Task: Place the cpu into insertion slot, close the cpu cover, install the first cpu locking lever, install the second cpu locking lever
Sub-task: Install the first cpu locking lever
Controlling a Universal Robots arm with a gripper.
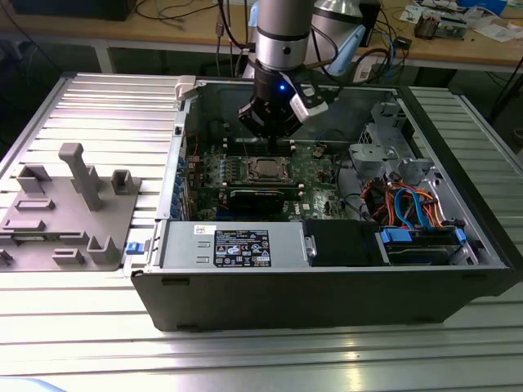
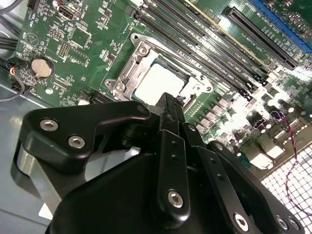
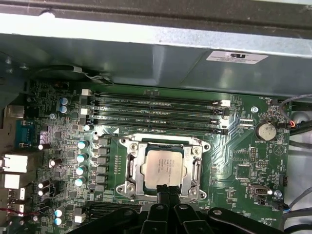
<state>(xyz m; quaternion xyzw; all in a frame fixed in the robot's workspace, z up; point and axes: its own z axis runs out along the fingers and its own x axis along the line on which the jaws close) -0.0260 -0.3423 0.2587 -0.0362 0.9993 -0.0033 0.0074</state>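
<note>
Inside the open computer case (image 1: 327,286) on the bench (image 1: 82,351), the cpu (image 3: 162,165) lies flat in the insertion slot (image 3: 201,145) of the green motherboard (image 3: 234,161). The cpu cover (image 3: 132,166) is down around it, and the chip's silver top shows through the window. The gripper (image 2: 169,105) hangs just over the slot's near edge in both wrist views, fingers drawn together to a narrow tip with nothing visible between them. Whether either locking lever is latched I cannot tell. The main risk is that tip: it is close to the cover's rim, and a small sideways error could let it skate off the metal onto the board and scrape the small parts beside the slot, or the long memory slots (image 3: 156,109) on the far side. A thin wire lever could also slip off a closed tip and spring up, lifting the cover. If the chip sits even slightly askew under the plate, which is hard to judge from here, pressing down would load the contacts unevenly and bend them.
</note>
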